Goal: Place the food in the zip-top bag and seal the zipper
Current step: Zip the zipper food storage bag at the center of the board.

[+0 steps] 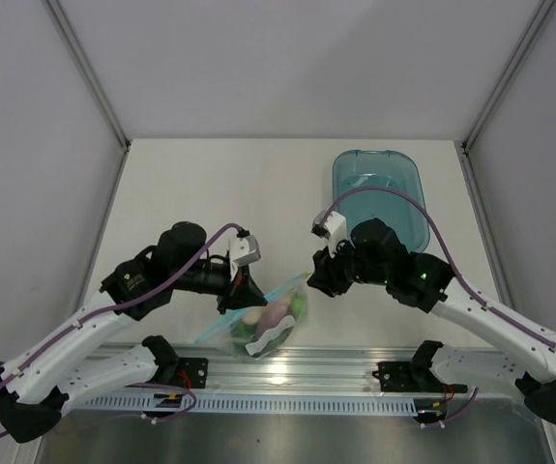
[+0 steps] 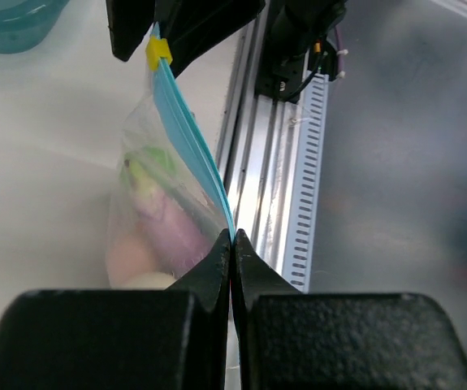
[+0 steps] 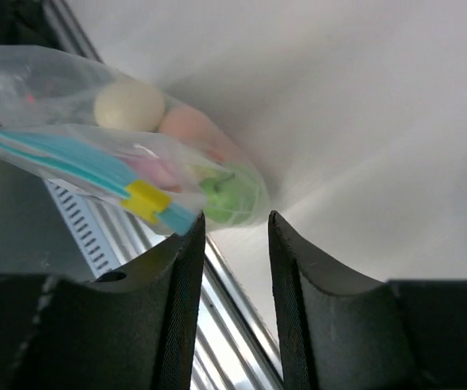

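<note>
The clear zip-top bag (image 1: 270, 324) hangs just above the table's near edge with the food inside. In the left wrist view the bag (image 2: 140, 203) shows green, purple, orange and white pieces. My left gripper (image 1: 242, 293) is shut on the middle of the light blue zipper (image 2: 188, 134); in its own view (image 2: 231, 237) the jaws pinch the strip. A yellow slider (image 2: 158, 53) sits at the zipper's far end. My right gripper (image 1: 314, 277) is open; in its own view (image 3: 235, 219) the slider (image 3: 148, 201) lies just outside the left finger, not between the jaws. A white ball (image 3: 129, 106) and a green piece (image 3: 233, 199) show through the bag.
A translucent blue oval tray (image 1: 379, 188) stands at the back right of the table. The metal rail (image 1: 336, 362) runs along the near edge right under the bag. White walls close in the table on both sides.
</note>
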{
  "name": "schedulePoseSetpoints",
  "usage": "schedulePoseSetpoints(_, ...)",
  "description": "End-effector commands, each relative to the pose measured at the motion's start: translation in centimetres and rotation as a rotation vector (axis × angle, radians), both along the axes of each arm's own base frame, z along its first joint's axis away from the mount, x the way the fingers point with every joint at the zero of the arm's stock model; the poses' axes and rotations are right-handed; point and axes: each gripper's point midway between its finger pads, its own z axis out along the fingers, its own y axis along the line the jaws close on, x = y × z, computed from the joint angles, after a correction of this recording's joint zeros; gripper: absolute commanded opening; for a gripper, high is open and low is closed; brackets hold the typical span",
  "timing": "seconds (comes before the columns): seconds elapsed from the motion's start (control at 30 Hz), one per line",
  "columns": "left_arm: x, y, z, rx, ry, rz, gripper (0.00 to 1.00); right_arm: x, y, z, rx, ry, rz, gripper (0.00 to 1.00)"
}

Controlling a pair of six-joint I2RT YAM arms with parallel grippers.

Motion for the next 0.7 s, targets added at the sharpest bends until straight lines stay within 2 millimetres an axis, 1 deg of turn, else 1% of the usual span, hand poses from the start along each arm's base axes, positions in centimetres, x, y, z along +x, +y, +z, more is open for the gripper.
schedulePoseSetpoints(0.0, -1.5, -0.5, 2.7, -0.070, 0.050, -0.052, 0.01, -1.6, 3.0, 4.3, 0.235, -0.075, 0.172, 0.38)
schedulePoseSetpoints(0.03, -1.5, -0.3, 2.4, -0.054, 0.062, -0.047, 0.01, -2.1, 3.2, 4.5, 0.251, -0.080, 0.206, 0.38)
schedulePoseSetpoints(0.07, -1.5, -0.3, 2.2, -0.044, 0.064, -0.045, 0.01, -2.9, 3.5, 4.5, 0.261, -0.065, 0.260, 0.38)
schedulePoseSetpoints(0.13, -1.5, -0.1, 1.8, -0.029, 0.068, -0.038, 0.00, -4.0, 3.8, 4.5, 0.271, -0.044, 0.327, 0.37)
schedulePoseSetpoints(0.23, -1.3, 0.1, 1.4, -0.022, 0.069, -0.018, 0.01, -4.8, 4.0, 4.3, 0.270, -0.021, 0.373, 0.36)
schedulePoseSetpoints(0.3, -1.2, 0.2, 1.1, -0.013, 0.084, -0.014, 0.01, -4.8, 3.8, 4.3, 0.269, -0.025, 0.374, 0.34)
schedulePoseSetpoints(0.33, -1.4, 0.1, 1.1, -0.015, 0.088, -0.023, 0.01, -4.7, 3.8, 4.3, 0.268, -0.029, 0.369, 0.31)
schedulePoseSetpoints(0.37, -1.6, 0.1, 0.9, -0.019, 0.099, -0.037, 0.01, -4.8, 3.7, 4.3, 0.271, -0.033, 0.372, 0.16)
schedulePoseSetpoints(0.43, -1.8, 0.0, 1.0, -0.029, 0.096, -0.047, 0.00, -4.6, 3.8, 4.2, 0.271, -0.032, 0.368, 0.01)
schedulePoseSetpoints(0.47, -1.7, 0.0, 0.8, -0.025, 0.098, -0.046, 0.01, -4.6, 3.9, 3.9, 0.266, -0.023, 0.375, 0.00)
schedulePoseSetpoints(0.6, -1.9, 0.2, 0.6, -0.013, 0.101, -0.053, 0.01, -5.4, 4.0, 3.9, 0.259, 0.010, 0.422, 0.00)
schedulePoseSetpoints(0.67, -1.7, 0.3, 0.7, -0.010, 0.086, -0.047, 0.01, -5.6, 4.2, 4.8, 0.260, 0.017, 0.441, 0.00)
